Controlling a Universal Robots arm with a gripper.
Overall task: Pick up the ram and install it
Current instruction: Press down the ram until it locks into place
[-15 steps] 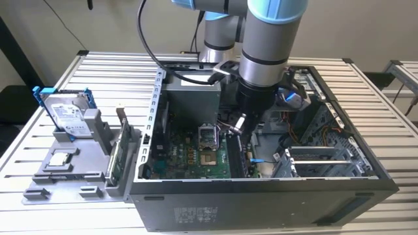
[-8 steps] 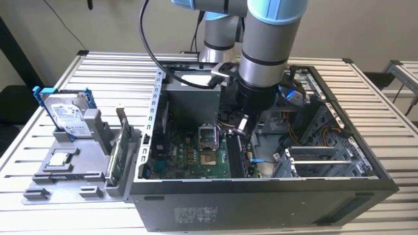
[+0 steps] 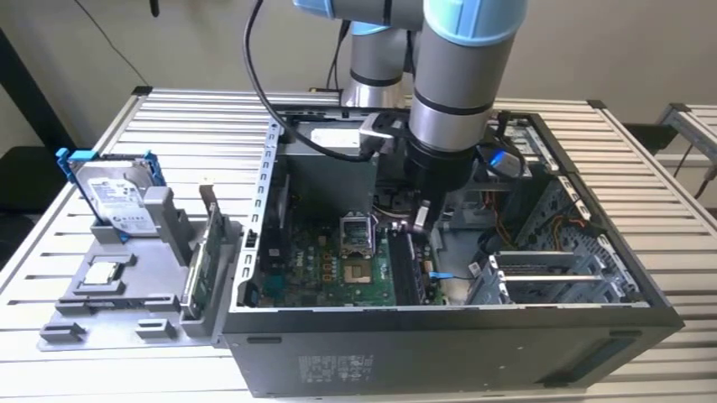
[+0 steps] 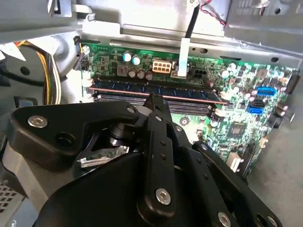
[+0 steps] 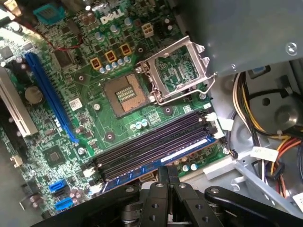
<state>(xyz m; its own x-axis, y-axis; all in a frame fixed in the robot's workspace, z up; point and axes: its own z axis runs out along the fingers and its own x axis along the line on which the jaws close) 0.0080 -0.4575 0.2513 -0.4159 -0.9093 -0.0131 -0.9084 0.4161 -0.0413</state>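
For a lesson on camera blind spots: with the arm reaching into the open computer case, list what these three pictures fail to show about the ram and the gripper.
- Exterior view: the ram's seating; the arm stands over it.
- Second wrist view: the ram's near edge, behind the gripper.
- First wrist view: whether the latches at the slots are closed, too small; the gripper is cut by the edge.

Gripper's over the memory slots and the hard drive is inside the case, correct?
Not quite. The gripper is over the memory slots, but the hard drive stands outside the case, at the exterior view's left.
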